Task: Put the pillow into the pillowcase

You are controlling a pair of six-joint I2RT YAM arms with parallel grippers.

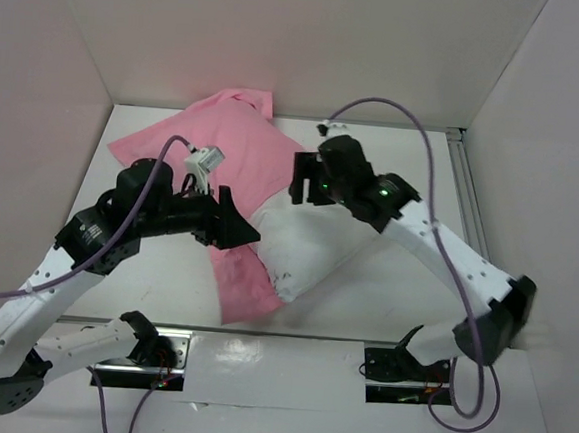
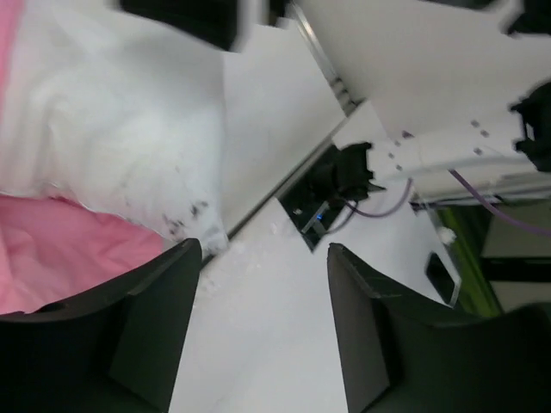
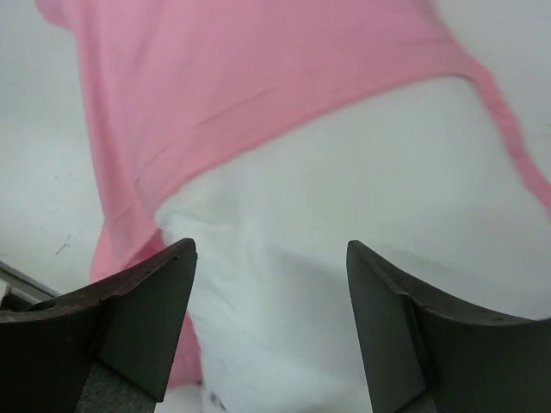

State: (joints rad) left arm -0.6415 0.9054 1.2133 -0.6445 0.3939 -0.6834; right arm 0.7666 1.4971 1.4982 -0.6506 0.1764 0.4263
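Observation:
The pink pillowcase (image 1: 226,136) lies spread from the back left toward the front centre of the table. The white pillow (image 1: 312,243) lies at the centre, its back-left end under the pink cloth and its front-right part bare, with dark specks at the near corner. My left gripper (image 1: 241,221) is open and empty beside the pillow's left edge, over the pink cloth. In the left wrist view my left gripper (image 2: 264,249) has only bare table between its jaws, with the pillow (image 2: 112,120) and pillowcase (image 2: 52,258) to its left. My right gripper (image 1: 301,177) is open, above the pillow (image 3: 344,215) next to the pillowcase edge (image 3: 258,77); it also shows in the right wrist view (image 3: 271,245).
White walls close in the table at the back, left and right. A metal rail (image 1: 467,190) runs along the right side. The arm bases (image 1: 398,366) and purple cables (image 1: 418,116) sit at the near edge.

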